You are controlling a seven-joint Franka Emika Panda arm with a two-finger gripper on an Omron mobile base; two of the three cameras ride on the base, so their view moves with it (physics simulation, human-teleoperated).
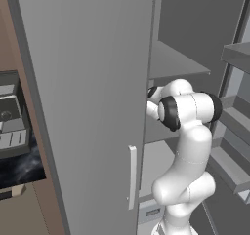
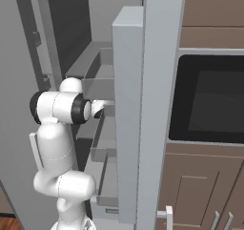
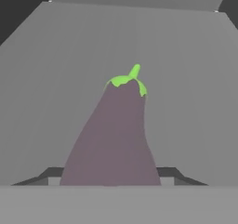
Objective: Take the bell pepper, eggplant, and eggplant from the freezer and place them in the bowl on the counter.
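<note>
Rendered home kitchen. Tall grey freezer (image 1: 88, 107) with its door open and grey shelves (image 1: 176, 63) inside. Taupe wood cabinets (image 2: 200, 191) with slim handles, built-in black oven (image 2: 209, 100) set among them. Black marbled worktop (image 1: 19, 168) carrying a coffee machine (image 1: 10, 114). Eggplant (image 3: 114, 135) stored on a freezer shelf.

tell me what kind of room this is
Most likely a home kitchen: a tall grey freezer stands open with an eggplant on its shelf, a built-in oven sits among brown cabinets, and a black stone counter shows at left.
</note>
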